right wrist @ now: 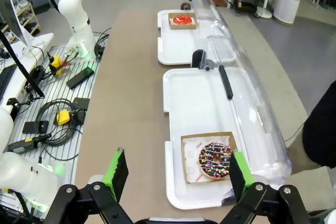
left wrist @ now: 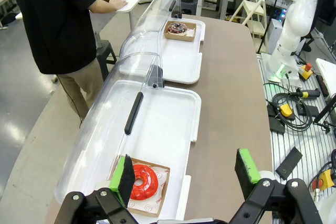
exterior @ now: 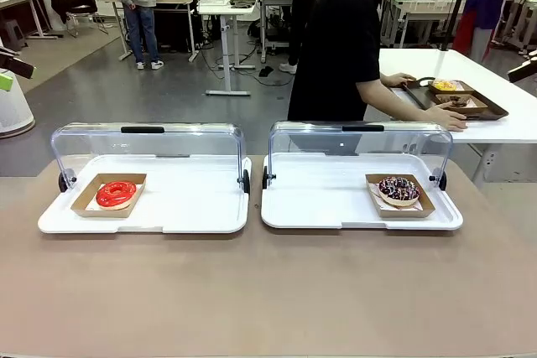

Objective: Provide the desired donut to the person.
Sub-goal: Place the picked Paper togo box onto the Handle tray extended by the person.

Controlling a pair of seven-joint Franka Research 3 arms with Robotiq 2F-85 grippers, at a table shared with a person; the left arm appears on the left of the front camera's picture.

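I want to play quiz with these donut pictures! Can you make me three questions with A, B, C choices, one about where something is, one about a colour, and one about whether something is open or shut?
1. Where is the red donut?
A. left tray
B. right tray
C. bare table

2. What colour is the icing on the sprinkled donut?
A. yellow
B. dark chocolate
C. white

3. How are the tray lids?
A. shut
B. taken away
C. flipped open

Answers: 1 A, it sits in a card box on the left tray. 2 B, dark icing under coloured sprinkles. 3 C, both clear lids stand tipped back behind the trays.
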